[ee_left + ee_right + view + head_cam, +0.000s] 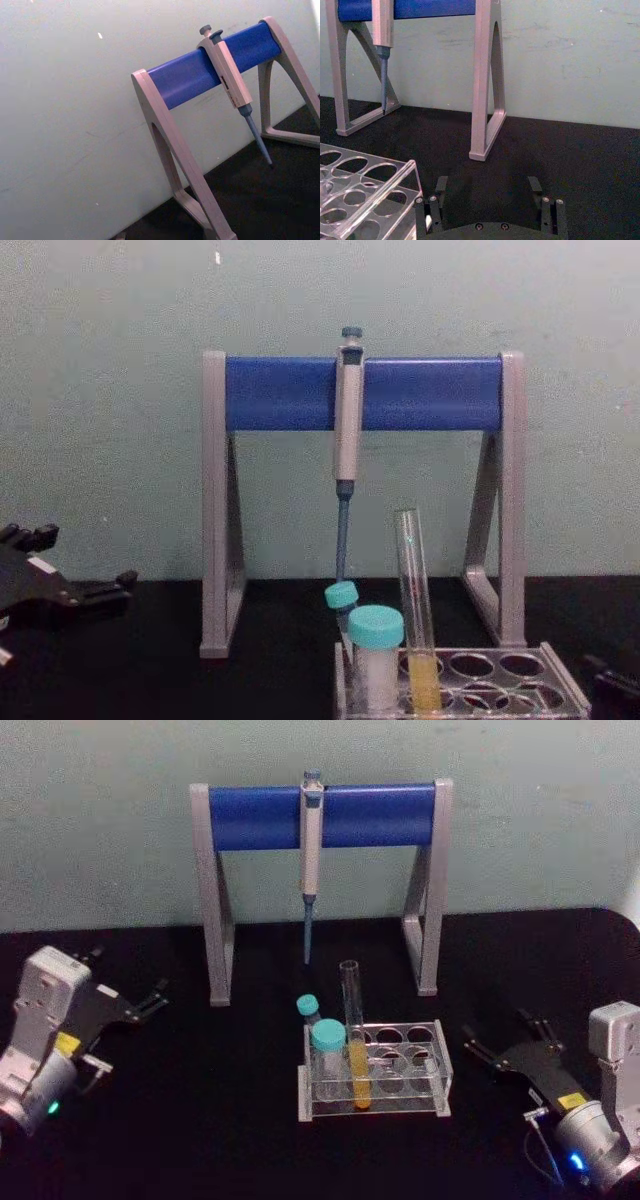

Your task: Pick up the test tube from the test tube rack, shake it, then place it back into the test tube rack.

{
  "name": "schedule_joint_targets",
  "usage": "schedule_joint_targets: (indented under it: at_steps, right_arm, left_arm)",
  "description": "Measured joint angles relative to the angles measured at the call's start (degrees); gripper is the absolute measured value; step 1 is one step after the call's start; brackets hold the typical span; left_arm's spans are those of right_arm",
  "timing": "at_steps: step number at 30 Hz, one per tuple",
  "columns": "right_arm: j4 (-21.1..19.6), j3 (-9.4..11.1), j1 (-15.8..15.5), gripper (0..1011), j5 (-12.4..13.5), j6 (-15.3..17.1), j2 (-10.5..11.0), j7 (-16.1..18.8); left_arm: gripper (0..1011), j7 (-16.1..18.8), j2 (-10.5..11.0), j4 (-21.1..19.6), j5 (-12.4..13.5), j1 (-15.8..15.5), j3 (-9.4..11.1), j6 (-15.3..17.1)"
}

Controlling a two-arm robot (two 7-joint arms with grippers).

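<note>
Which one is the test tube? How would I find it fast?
Find the big grey-and-blue pipette stand; in front sits the clear test tube rack. The test tube stands upright in it, tall, uncapped, orange liquid at the bottom, unlike the short teal-capped vials beside it.

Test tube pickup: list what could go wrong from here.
1. The test tube has no cap; hard shaking could slosh its yellow liquid out.
2. Two teal-capped vials stand close beside it in the test tube rack, so a finger of the open right gripper may knock them.
3. The pipette hangs close behind, so a high lift may strike it.
</note>
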Motion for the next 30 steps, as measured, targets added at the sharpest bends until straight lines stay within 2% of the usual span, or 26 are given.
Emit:
schedule_joint_targets:
  at_steps: [30]
  right_arm:
    - [-0.30,-0.01,-0.07,1000,0.05,0.04,0.12,-0.13]
  left_arm:
    - [1001,0.00,0.00,0.00,0.00,0.00,0.00,0.00]
